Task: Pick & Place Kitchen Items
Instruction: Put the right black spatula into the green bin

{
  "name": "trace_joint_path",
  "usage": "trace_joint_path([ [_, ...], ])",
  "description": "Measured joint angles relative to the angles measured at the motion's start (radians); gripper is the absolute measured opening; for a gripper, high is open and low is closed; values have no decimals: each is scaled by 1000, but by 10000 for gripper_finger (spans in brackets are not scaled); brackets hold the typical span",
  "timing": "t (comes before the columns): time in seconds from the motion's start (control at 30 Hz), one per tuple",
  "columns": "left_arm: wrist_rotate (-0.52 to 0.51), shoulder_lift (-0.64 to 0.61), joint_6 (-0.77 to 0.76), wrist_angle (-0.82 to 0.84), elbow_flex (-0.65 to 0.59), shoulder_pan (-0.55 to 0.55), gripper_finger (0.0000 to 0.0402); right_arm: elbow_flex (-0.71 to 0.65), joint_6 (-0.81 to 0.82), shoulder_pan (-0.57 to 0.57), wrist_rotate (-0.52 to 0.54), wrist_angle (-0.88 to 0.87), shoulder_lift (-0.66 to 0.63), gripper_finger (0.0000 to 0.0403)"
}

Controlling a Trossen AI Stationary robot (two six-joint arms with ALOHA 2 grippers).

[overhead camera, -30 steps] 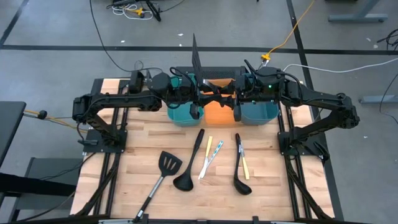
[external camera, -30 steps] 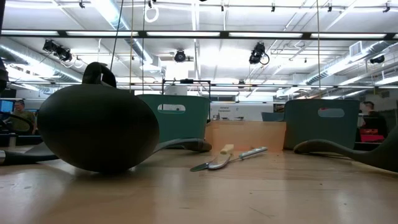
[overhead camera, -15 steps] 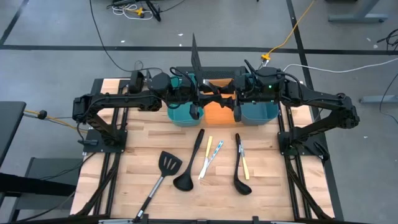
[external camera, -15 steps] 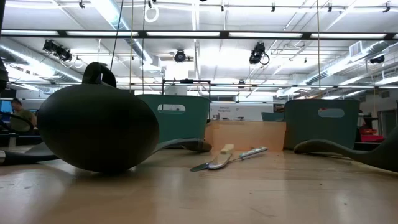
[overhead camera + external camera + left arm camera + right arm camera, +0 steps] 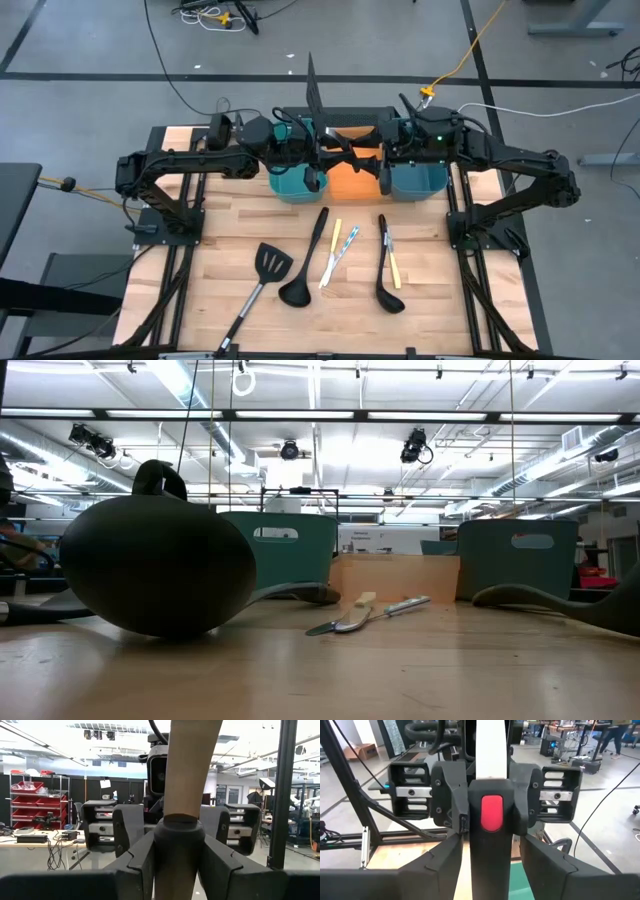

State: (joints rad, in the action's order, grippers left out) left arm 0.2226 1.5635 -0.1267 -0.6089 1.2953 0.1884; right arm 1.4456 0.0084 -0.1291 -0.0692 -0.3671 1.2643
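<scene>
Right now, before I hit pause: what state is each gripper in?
Left gripper: closed on the utensil.
Right gripper: open, jaws either side of the same utensil's handle, not gripping.

grey concrete floor [image 5: 90, 50] with dark seams and loose cables [image 5: 215, 15] beyond the wooden table [image 5: 430, 310]. far off, fluorescent ceiling lights [image 5: 190, 385], red storage shelves [image 5: 30, 800], cluttered desks [image 5: 37, 840].

Apart from a sign with the word "Equipment" on a far white surface, we found no legible text, label, brand, number or sign on any surface in these views; the small white sheets on the room's far wall were too small for us to read.
</scene>
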Motion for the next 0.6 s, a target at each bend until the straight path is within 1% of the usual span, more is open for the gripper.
trace_joint_path([
  [0.6, -1, 0, 3, 40, 0, 6, 123, 0, 2, 0, 11, -127, -112, 206],
])
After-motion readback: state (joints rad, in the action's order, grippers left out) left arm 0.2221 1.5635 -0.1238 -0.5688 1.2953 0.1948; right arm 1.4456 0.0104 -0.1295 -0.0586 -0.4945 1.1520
